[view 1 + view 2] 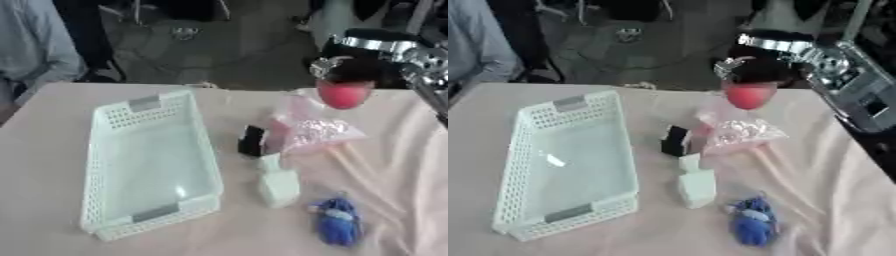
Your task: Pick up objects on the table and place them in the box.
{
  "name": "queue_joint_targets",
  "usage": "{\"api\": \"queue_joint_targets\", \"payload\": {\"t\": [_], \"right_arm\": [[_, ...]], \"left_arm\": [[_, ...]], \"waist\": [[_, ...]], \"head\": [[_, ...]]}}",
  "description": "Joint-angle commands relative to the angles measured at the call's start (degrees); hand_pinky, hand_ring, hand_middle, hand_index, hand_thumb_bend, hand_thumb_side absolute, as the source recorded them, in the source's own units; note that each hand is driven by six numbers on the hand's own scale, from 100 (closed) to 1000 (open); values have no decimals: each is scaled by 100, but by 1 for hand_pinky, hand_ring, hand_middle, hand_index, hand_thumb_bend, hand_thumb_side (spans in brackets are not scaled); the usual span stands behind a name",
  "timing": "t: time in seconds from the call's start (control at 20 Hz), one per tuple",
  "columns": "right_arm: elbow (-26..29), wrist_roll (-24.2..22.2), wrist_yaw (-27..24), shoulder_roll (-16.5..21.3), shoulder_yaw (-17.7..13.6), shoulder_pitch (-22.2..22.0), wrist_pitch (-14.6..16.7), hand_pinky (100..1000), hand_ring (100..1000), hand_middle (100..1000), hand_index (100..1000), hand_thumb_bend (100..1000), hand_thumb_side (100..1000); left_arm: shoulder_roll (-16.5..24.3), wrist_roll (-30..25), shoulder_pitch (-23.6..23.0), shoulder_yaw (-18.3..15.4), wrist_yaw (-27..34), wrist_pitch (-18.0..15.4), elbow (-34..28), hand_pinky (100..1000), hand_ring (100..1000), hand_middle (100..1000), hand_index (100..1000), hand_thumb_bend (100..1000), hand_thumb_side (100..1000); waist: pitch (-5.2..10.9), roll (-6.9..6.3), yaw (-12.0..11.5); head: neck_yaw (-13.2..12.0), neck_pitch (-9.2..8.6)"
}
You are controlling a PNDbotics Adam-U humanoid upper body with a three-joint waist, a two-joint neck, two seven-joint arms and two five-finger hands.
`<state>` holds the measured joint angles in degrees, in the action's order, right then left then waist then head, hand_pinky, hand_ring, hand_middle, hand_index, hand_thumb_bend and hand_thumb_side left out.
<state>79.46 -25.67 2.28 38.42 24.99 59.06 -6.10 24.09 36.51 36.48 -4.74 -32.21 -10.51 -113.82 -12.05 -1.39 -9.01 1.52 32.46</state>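
My right hand (756,69) comes in from the upper right and is shut on a red round object (749,96), held above the far side of the table. Below it lies a clear bag of pink bits (741,131). A small black block (675,140) stands beside the bag. A pale white block (696,183) lies nearer the front. A blue soft toy (752,223) sits at the front right. The white mesh box (109,120) stands on the left with nothing in it. My left hand is not visible.
A pinkish cloth (385,150) covers the table, with long folds at the right. A person in a grey sleeve (35,45) stands beyond the far left corner. The floor beyond the far edge holds dark chair legs.
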Motion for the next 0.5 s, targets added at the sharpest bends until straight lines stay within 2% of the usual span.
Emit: {"api": "queue_joint_targets", "payload": {"t": [0.05, 0.3, 0.5], "right_arm": [[-83, 563, 470, -152, -134, 251, 280, 100, 100, 100, 100, 100, 662], [-491, 1558, 1454, -611, -101, 423, 801, 100, 100, 100, 100, 100, 688], [-897, 2073, 2134, -990, -72, 523, 1140, 100, 100, 100, 100, 100, 707]], "left_arm": [[24, 23, 146, -6, 37, -12, -77, 830, 958, 863, 905, 100, 920], [-65, 17, 206, 8, 70, -32, -77, 830, 958, 864, 905, 100, 921], [-139, -2, 248, 22, 95, -58, -77, 830, 958, 864, 905, 100, 921]], "waist": [[-5, 20, -48], [-34, -22, -174], [-33, -44, -307]], "head": [[108, -133], [258, -179], [539, -245]]}}
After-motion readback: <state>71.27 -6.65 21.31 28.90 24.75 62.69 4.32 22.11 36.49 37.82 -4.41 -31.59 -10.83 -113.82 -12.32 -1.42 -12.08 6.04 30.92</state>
